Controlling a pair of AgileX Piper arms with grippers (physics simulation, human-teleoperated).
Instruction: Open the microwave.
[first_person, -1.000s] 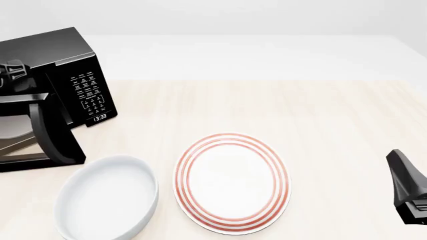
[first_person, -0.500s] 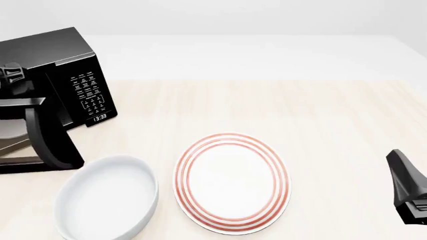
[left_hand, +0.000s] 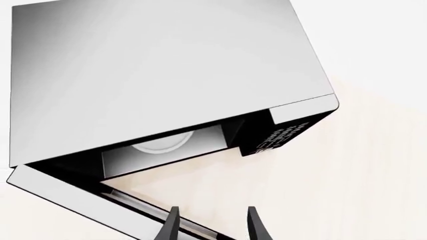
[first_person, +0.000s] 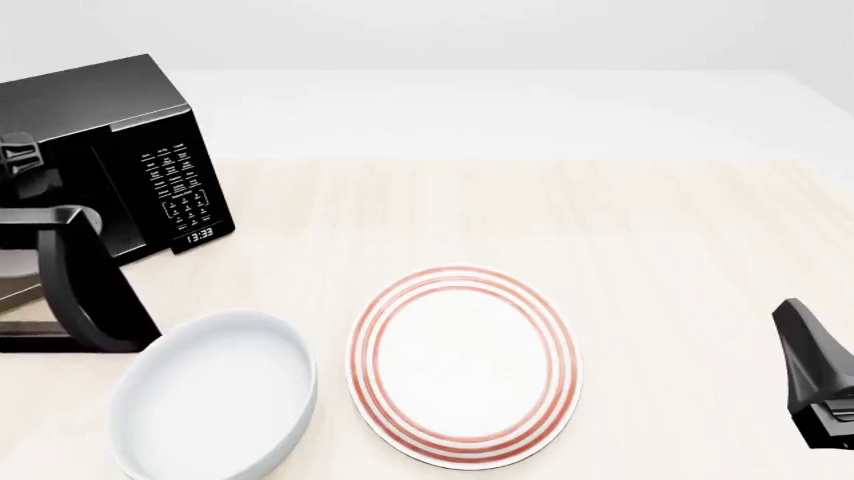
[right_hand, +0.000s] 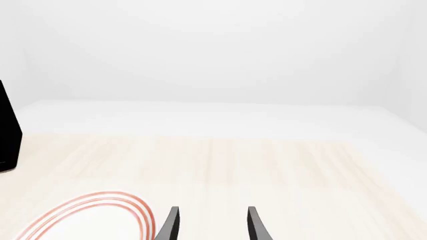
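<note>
A black microwave (first_person: 127, 150) is sitting at the far left of a pale wooden table (first_person: 641, 250), its door (first_person: 80, 290) partly open and showing the round turntable (left_hand: 160, 145) inside. The left gripper (left_hand: 212, 225) is hovering just beside the door's edge, fingers spread, holding nothing. The right gripper (right_hand: 212, 225) is resting low at the right, also spread and empty. A white bowl (first_person: 214, 400) and a red-ringed plate (first_person: 465, 365) are lying side by side near the front.

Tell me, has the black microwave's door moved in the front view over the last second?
Yes. The door has swung further open: its free edge has drawn left, away from the fixed keypad panel, toward the frame's left edge.
</note>
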